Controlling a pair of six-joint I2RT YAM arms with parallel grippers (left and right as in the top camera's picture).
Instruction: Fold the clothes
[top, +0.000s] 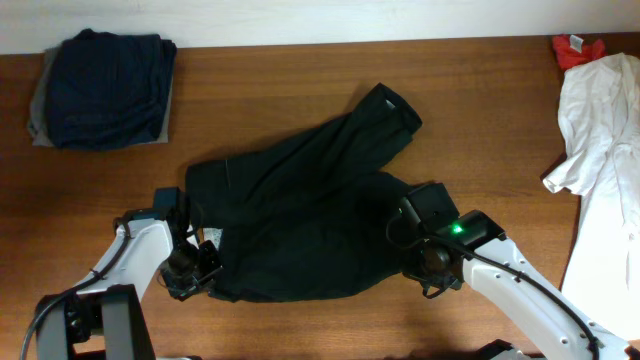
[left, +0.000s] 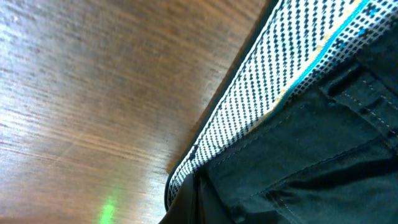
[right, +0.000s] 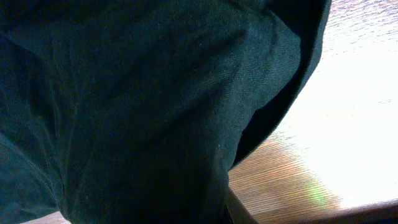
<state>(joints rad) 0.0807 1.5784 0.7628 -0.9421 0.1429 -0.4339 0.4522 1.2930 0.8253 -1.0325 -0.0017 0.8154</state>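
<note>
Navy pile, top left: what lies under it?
A grey garment lies under the navy pile; only its left and right edges show. The pile covers the rest, so anything more beneath cannot be seen.

Right wrist cam is mostly black garment (right: 137, 112), close up and murky. Overhead, the white garment (top: 600, 150) runs off the right edge. The grey garment (top: 38, 115) is mostly buried under the navy garment (top: 105, 85), and the red piece (top: 575, 45) is too tiny to identify.

left arm (top: 135, 250): reaches in from lower left
left gripper (top: 197, 268): low, jaws closed
right arm (top: 520, 290): reaches in from lower right
right gripper (top: 432, 268): low; jaws hidden, perhaps narrow
</note>
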